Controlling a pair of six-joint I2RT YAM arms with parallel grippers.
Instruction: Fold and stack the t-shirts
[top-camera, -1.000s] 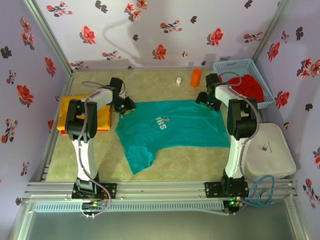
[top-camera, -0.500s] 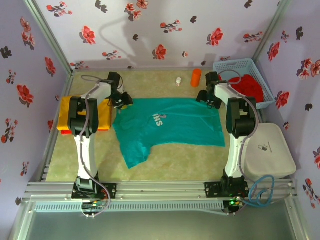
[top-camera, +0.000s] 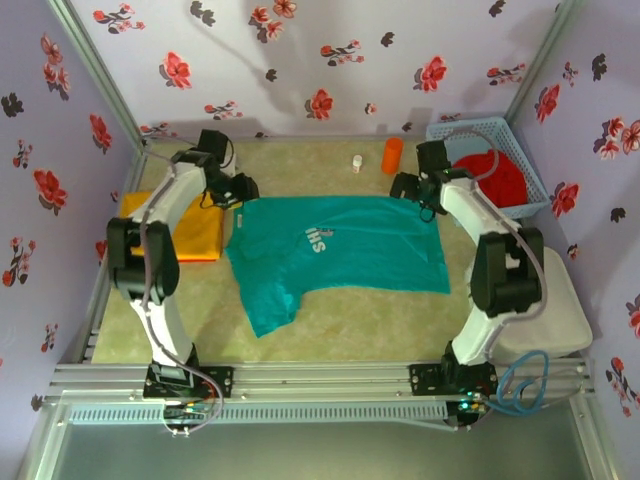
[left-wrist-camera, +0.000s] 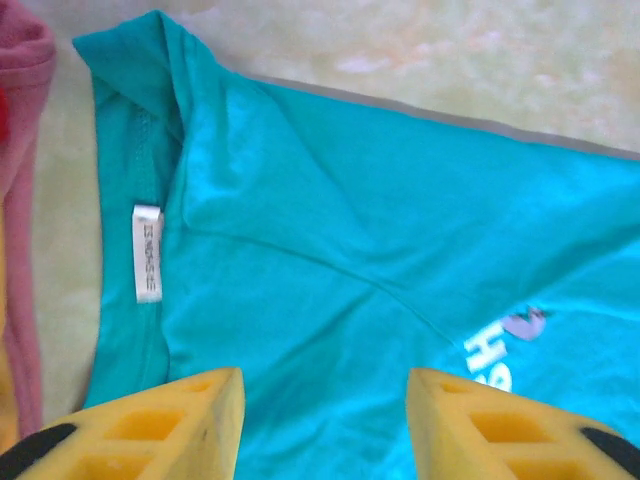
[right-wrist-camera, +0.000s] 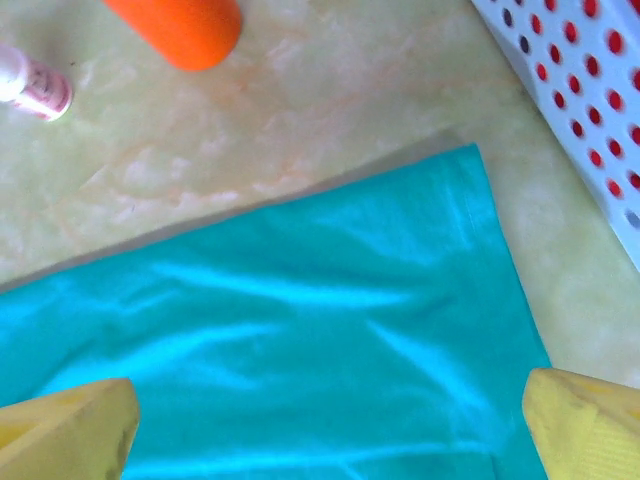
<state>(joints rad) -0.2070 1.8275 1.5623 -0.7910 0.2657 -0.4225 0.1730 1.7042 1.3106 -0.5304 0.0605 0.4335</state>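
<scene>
Teal t-shirt (top-camera: 350, 250), yellow-orange t-shirt (top-camera: 185, 230), red t-shirts (top-camera: 495, 180), light blue basket (top-camera: 480, 125), red-flowered lilac walls (top-camera: 300, 60)

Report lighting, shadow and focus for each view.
Top external: even light, sharp, faint arm shadows on the back wall. Left wrist: teal t-shirt fairly sharp, left gripper's fingers soft at the bottom edge. Right wrist: pale sheen on the cloth's folds, orange cylinder slightly blurred.
</scene>
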